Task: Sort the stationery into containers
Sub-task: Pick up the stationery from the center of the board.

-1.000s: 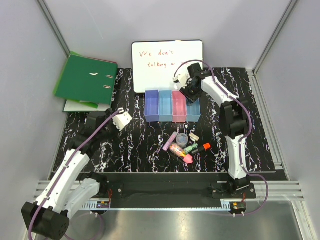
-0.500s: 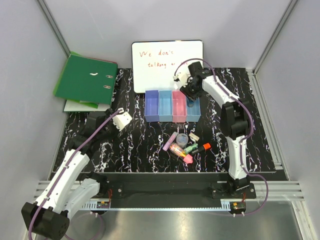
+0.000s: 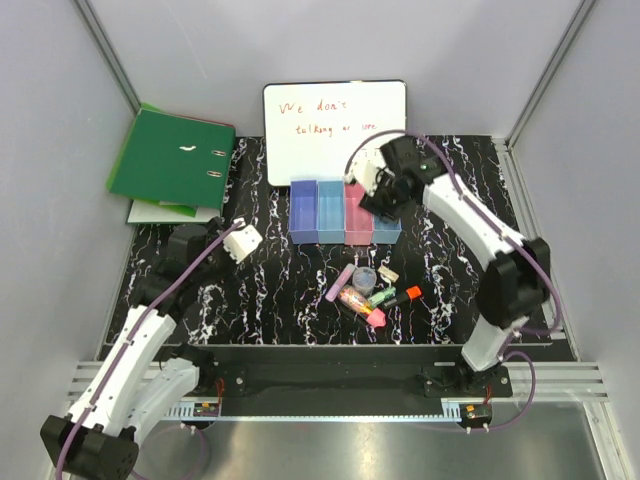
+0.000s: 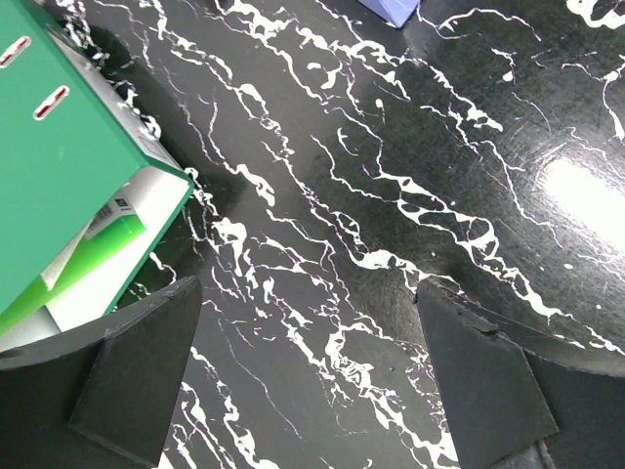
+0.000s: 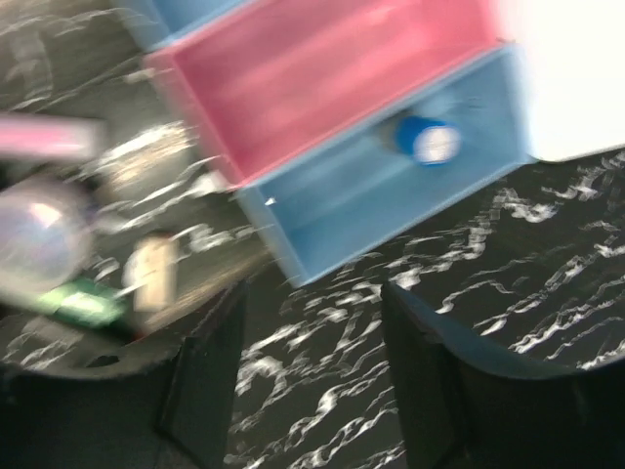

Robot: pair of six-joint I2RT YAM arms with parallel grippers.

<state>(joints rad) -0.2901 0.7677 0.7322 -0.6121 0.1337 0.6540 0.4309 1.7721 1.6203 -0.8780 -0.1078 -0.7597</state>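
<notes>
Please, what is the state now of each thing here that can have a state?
left gripper: open, empty.
right gripper: open, empty.
round blue piece: lying inside the light blue end bin.
pink bin: nothing seen inside.
green ring binder: closed.
highlighters: loose on the table, not sorted.

Pale grey walls (image 3: 200,50) enclose a black white-veined tabletop (image 3: 260,290) on aluminium rails (image 3: 320,402).

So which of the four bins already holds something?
The right-end light blue bin, beside the pink bin: a round blue piece lies inside; the others look empty.
</notes>
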